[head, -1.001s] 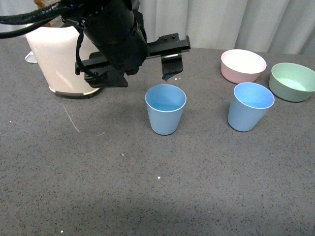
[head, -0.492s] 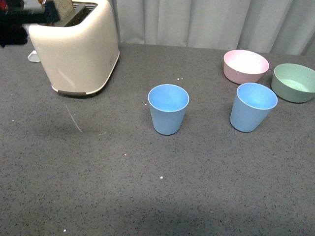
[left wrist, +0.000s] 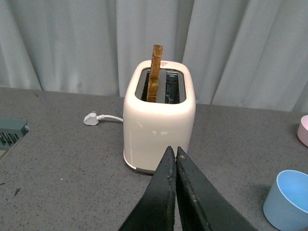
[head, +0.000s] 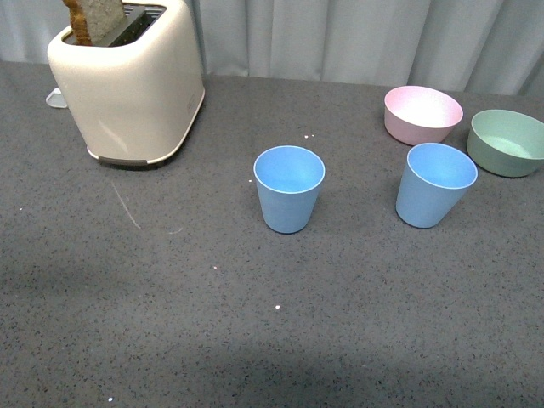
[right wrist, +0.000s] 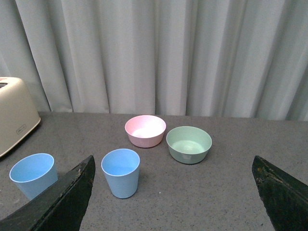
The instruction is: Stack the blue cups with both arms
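Two light blue cups stand upright and apart on the grey table: one in the middle (head: 289,188), the other to its right (head: 434,184). Neither arm shows in the front view. The left wrist view has my left gripper (left wrist: 174,150) shut and empty, its tips pointing at the toaster, with one blue cup (left wrist: 289,199) off to the side. In the right wrist view my right gripper (right wrist: 173,166) stands wide open and empty, well back from the right cup (right wrist: 121,172); the middle cup (right wrist: 32,175) shows beside one finger.
A cream toaster (head: 127,81) with a slice of toast (head: 95,19) stands at the back left, its plug (left wrist: 91,118) lying to the left of it. A pink bowl (head: 422,114) and a green bowl (head: 507,141) sit at the back right, close to the right cup.
The left arm, which hung over the table behind the middle cup a second ago, has pulled away to the left and out of the front view. The cups have not moved.
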`<state>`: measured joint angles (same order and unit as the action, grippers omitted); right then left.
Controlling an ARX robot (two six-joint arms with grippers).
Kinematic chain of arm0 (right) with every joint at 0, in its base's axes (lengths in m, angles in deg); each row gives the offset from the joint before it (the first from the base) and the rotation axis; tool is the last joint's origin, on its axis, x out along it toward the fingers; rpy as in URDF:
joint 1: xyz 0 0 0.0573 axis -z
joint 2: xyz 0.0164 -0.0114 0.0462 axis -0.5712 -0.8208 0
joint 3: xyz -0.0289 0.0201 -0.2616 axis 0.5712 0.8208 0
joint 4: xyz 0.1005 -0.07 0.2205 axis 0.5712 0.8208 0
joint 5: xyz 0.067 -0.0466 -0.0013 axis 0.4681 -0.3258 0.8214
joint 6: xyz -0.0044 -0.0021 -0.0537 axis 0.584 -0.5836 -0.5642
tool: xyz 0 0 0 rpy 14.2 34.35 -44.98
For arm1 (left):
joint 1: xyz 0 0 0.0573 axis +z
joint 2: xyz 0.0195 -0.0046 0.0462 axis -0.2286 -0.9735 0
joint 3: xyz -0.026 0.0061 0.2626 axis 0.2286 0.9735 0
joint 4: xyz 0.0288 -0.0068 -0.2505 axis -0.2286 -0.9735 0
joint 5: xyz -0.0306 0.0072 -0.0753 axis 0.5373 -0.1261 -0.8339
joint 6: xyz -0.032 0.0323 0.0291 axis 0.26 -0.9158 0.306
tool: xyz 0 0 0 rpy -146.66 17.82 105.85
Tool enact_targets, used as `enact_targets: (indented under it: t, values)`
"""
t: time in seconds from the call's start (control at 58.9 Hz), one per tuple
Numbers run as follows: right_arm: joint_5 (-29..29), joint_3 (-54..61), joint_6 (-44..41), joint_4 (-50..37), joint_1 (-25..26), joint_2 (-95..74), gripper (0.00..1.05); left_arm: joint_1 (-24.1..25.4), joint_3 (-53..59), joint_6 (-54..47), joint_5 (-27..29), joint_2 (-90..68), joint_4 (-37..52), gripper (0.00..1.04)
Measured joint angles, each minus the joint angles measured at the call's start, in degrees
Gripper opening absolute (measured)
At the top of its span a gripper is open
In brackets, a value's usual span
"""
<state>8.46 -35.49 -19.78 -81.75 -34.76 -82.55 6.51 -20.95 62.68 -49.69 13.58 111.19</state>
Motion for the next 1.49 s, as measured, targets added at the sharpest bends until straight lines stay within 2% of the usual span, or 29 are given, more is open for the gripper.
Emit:
enact_targets:
  t: [0.187, 0.221, 0.339, 0.967, 1.493]
  values:
    - [0.0, 0.0, 0.0, 0.0, 0.0, 0.0, 0.95, 2.1, 3.85, 0.0, -2.23, 10.27, -6.56, 0.04]
    - [-0.02, 0.0, 0.0, 0.0, 0.0, 0.0, 0.95, 3.87, 4.39, -0.02, -5.09, 12.31, -8.02, 0.04]
    - [-0.04, 0.0, 0.0, 0.0, 0.0, 0.0, 0.95, 6.49, 5.77, -0.04, -6.21, 18.51, -12.81, 0.04]
    - [-0.02, 0.0, 0.0, 0.0, 0.0, 0.0, 0.95, 6.54, 7.04, -0.04, -6.62, 46.05, -37.2, 0.04]
    - [-0.02, 0.0, 0.0, 0.0, 0.0, 0.0, 0.95, 6.54, 7.04, -0.04, -6.62, 57.55, -48.41, 0.04]
